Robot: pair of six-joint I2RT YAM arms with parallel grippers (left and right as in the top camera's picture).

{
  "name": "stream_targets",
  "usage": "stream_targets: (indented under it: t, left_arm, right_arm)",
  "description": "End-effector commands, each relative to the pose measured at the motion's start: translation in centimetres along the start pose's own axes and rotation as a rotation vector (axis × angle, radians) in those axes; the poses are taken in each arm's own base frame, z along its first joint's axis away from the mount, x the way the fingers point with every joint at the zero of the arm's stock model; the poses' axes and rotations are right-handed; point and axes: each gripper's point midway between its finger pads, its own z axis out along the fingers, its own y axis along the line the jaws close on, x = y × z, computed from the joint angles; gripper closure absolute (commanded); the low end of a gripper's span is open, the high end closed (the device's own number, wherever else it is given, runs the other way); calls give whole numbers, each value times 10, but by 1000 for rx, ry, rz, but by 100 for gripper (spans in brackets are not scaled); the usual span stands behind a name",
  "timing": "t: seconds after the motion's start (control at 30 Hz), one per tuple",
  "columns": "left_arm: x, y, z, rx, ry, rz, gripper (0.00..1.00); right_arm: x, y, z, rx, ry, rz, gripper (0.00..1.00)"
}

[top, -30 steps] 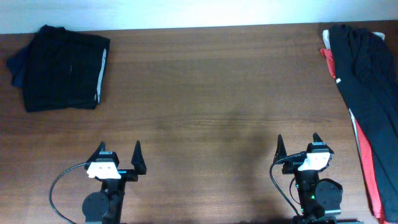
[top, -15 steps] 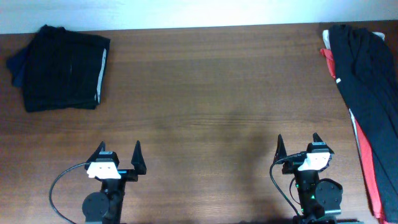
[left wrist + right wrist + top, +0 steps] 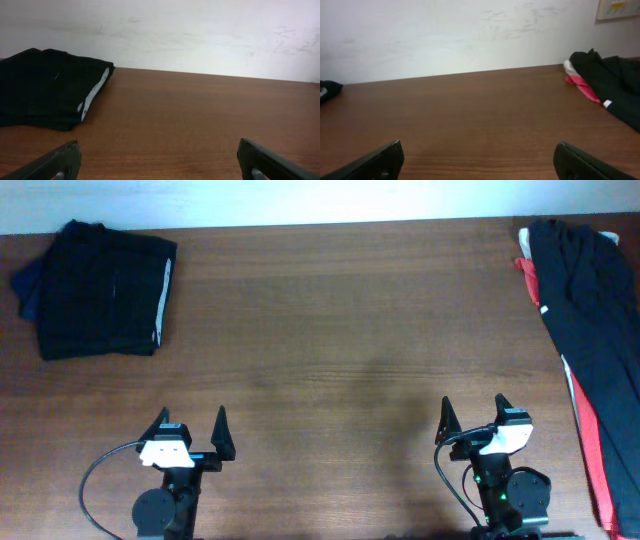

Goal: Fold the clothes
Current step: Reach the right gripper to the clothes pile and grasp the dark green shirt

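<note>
A pile of unfolded clothes [image 3: 590,310], black fabric over red and white, lies along the table's right edge; it also shows in the right wrist view [image 3: 607,80]. No white letters show on it. A folded black garment [image 3: 100,290] with a white stripe lies at the far left on top of a blue one, and also shows in the left wrist view [image 3: 50,92]. My left gripper [image 3: 190,428] is open and empty near the front edge, left of centre. My right gripper [image 3: 473,415] is open and empty near the front edge, right of centre. Neither touches any fabric.
The brown wooden table [image 3: 340,330] stretches between the folded stack and the pile. A white wall [image 3: 200,35] stands behind the table's far edge. A switch panel is mounted on the wall at the upper right.
My right gripper has turned slightly. The left gripper and the clothes have not moved.
</note>
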Motion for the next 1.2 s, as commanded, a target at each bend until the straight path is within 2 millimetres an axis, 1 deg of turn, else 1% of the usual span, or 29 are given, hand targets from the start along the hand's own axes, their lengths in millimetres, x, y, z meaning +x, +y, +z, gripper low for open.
stream_targets:
  t: [0.0,0.07,0.1,0.2,0.23,0.27,0.3,0.37,0.43,0.5,0.53,0.63,0.67,0.7,0.73,0.8,0.83,0.87,0.9,0.93,0.97,1.03,1.07,1.1,1.13,1.17]
  left_arm:
    - [3,0,0,0,10,-9,1]
    - [3,0,0,0,10,-9,1]
    - [3,0,0,-1,10,-9,1]
    - [3,0,0,-1,10,-9,1]
    - [3,0,0,0,10,-9,1]
    - [3,0,0,-1,10,-9,1]
    - [3,0,0,0,10,-9,1]
    - [3,0,0,0,10,-9,1]
    - [3,0,0,0,10,-9,1]
    - [3,0,0,-1,10,-9,1]
    - [3,0,0,0,10,-9,1]
    - [3,0,0,0,10,-9,1]
    - [3,0,0,-1,10,-9,1]
    - [3,0,0,0,10,-9,1]
    - [3,0,0,-1,10,-9,1]
    - [3,0,0,-1,10,-9,1]
    - [3,0,0,0,10,-9,1]
    - [3,0,0,0,10,-9,1]
    - [3,0,0,0,10,-9,1]
    - [3,0,0,0,10,-9,1]
    - [3,0,0,-1,10,-9,1]
    - [3,0,0,-1,10,-9,1]
    - [3,0,0,-1,10,-9,1]
    - [3,0,0,-1,10,-9,1]
    - [3,0,0,0,10,-9,1]
    - [3,0,0,-1,10,-9,1]
  right_arm:
    - [2,3,0,-22,4,57,1]
    - [2,4,0,-28,5,62,1]
    - [2,9,0,-54,10,105,1]
    - [2,48,-7,-280,77,415,1]
    - [3,54,-9,-312,97,455,1]
    - [4,61,-11,-352,112,457,1]
    - [-1,65,-13,-380,97,450,1]
    - [-26,69,-16,-422,-5,419,1]
    - [-62,73,-24,-454,-142,332,2]
    - [-87,68,-29,-409,-214,278,1]
    - [-103,63,-30,-367,-246,238,1]
    - [-133,51,-20,-247,-250,143,1]
    - [-145,43,-13,-186,-241,114,1]
    - [-151,35,-5,-132,-218,99,1]
    - [-160,21,8,-33,-174,73,1]
    - [-175,-15,36,202,-77,53,1]
    - [-186,-30,57,296,-19,20,1]
    - [-191,-40,81,332,57,-40,1]
    - [-192,-51,98,368,119,-62,1]
    - [-190,-70,117,430,191,-63,1]
    - [-184,-101,141,511,301,-71,1]
    - [-175,-141,163,589,447,-125,1]
    - [-165,-168,174,622,548,-158,1]
    - [-157,-186,182,639,613,-172,1]
    - [-146,-209,191,662,681,-176,1]
    - [-140,-221,195,676,702,-169,0]
